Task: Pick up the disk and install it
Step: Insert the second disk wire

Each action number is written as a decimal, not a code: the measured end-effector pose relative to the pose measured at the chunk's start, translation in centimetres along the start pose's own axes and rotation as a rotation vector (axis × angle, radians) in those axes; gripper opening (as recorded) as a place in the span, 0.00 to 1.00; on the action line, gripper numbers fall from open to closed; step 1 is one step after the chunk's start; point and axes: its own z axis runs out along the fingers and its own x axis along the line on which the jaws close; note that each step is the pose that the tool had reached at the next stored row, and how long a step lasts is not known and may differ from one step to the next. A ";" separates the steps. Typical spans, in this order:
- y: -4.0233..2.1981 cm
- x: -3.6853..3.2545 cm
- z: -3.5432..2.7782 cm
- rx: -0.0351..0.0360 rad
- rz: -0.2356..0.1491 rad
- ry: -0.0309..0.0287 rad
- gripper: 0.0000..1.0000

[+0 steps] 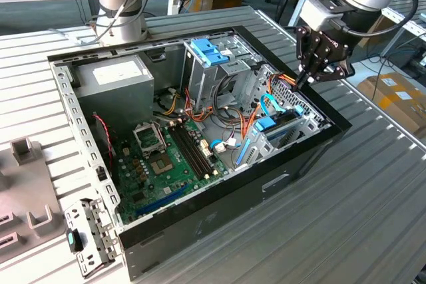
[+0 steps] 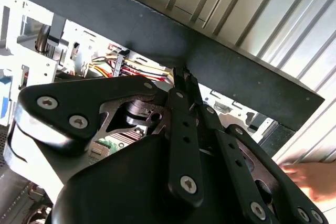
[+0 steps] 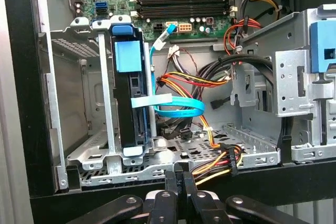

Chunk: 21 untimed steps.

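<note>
The disk [image 3: 130, 124] stands on edge in a slot of the metal drive cage [image 3: 79, 103] inside the open computer case [image 1: 219, 211]. A blue rail caps its upper edge. In the exterior view the disk [image 1: 278, 124] sits near the case wall on that view's right. My gripper [image 1: 299, 84] hovers just above that wall, over the cage, with nothing in it. In both wrist views the gripper [image 3: 181, 176] [image 2: 181, 73] has its black fingers pressed together, so it is shut. It is apart from the disk.
A grey power-supply box [image 1: 116, 78], a blue bracket [image 1: 210, 50] on the upper cage, the motherboard [image 1: 160, 157] and loose cables [image 3: 184, 85] fill the case. A second arm's base [image 1: 120, 4] stands behind. A person's hand [image 2: 310, 179] is beside the case.
</note>
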 end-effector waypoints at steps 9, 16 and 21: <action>1.17 0.30 -0.05 0.0258 -0.025 -0.0043 0.16; 2.41 0.56 -0.12 0.0317 -0.048 -0.0060 0.16; 3.73 0.87 0.12 0.0311 -0.056 -0.0055 0.16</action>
